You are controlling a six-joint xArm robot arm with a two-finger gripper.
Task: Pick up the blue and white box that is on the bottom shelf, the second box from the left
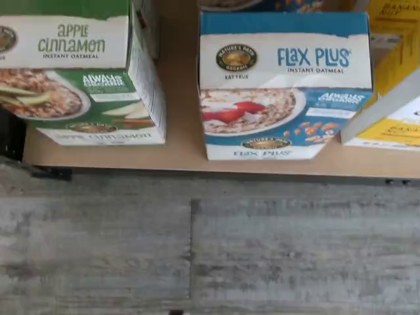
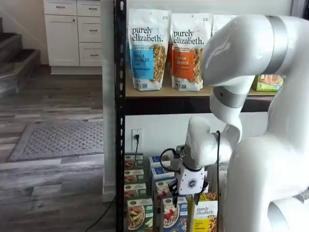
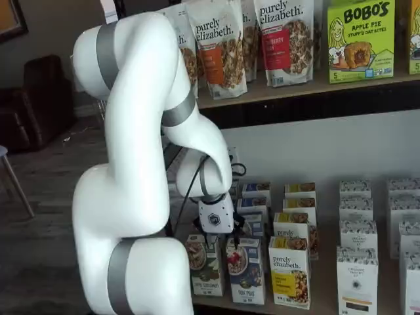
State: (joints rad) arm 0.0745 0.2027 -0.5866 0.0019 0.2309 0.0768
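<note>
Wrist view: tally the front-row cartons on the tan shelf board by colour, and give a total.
Green and white cardboard carton, Apple Cinnamon: 1
Blue and white cardboard carton, Flax Plus: 1
Yellow cardboard carton, cut off at the view's edge: 1
Total: 3

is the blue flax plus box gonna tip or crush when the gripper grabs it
The blue and white box is a thin cardboard carton, so its panels probably give a little under a firm squeeze. It stands upright on a narrow base on the bottom shelf, so a push could tip it. Instant oatmeal suggests it's light. The gripper hangs just above it.
</note>
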